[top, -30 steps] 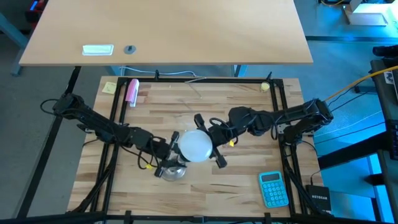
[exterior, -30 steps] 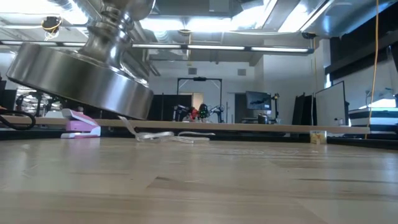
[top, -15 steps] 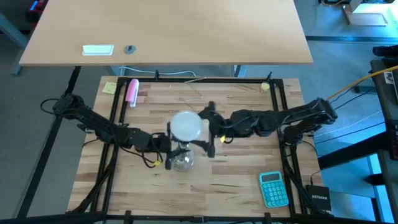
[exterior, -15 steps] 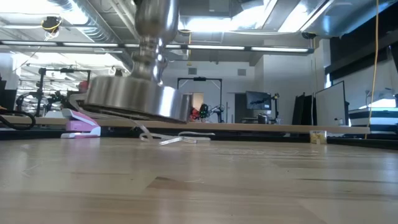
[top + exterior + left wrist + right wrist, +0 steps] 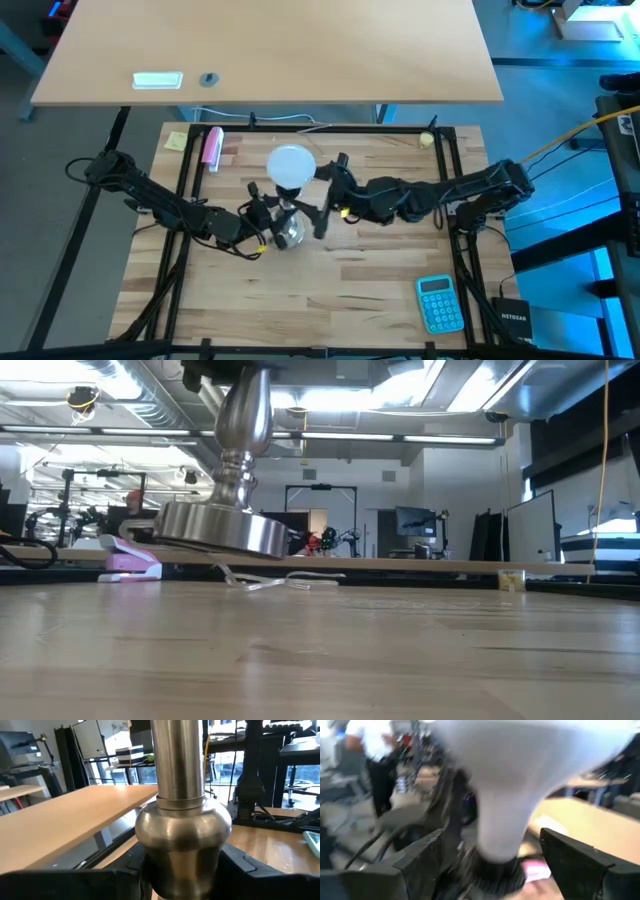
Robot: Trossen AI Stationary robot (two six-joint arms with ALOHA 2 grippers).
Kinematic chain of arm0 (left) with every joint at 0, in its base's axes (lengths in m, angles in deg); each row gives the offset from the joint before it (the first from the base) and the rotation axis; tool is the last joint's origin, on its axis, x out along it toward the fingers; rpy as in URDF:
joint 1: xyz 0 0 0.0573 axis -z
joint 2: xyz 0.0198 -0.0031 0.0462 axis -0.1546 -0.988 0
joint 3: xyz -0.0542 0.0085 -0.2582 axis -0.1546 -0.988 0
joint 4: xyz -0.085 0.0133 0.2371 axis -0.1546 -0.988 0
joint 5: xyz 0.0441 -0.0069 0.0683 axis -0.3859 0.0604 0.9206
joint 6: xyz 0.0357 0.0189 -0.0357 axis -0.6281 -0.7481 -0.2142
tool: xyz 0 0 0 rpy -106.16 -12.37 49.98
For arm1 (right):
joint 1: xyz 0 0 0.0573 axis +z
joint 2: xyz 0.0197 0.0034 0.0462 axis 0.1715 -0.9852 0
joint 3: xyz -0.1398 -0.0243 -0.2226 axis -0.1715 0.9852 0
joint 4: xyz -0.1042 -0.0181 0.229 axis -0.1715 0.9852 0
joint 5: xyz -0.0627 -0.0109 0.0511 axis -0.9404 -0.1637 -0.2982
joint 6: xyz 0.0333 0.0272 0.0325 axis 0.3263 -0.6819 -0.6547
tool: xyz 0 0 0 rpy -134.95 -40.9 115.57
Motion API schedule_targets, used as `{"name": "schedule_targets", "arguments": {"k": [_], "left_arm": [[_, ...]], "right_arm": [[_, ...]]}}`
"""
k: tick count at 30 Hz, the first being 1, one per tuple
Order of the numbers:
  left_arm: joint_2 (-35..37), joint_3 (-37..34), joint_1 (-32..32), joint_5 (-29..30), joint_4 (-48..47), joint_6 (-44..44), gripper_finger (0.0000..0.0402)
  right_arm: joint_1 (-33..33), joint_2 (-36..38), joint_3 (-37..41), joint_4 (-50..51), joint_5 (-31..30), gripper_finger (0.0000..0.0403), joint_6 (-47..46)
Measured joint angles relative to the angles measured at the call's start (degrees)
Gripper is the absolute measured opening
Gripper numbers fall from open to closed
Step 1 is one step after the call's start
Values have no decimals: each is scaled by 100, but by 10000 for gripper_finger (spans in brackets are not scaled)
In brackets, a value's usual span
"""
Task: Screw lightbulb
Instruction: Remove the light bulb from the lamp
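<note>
Near the middle of the wooden table point(image 5: 380, 290), the left gripper point(image 5: 262, 212) is clamped on the stem of the silver lamp stand point(image 5: 232, 510), whose base hangs tilted, clear of the tabletop, in the low view. The lightbulb point(image 5: 291, 166) sits at the stand's top, toward twelve o'clock from its base, neck down in the black socket in the right wrist view. Reaching in from three o'clock, the right gripper point(image 5: 330, 195) has its fingers spread wide either side of the socket, apart from the bulb's neck.
</note>
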Motion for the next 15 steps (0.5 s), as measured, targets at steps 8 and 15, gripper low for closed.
{"name": "schedule_targets", "arguments": {"k": [8, 15], "left_arm": [[0, 0, 4, 64, -65, 4, 129], [0, 0, 21, 80, -97, 2, 129]], "right_arm": [[-296, -451, 0, -1303, -163, 310, 261], [-354, -482, 0, -1240, -47, 242, 365]]}}
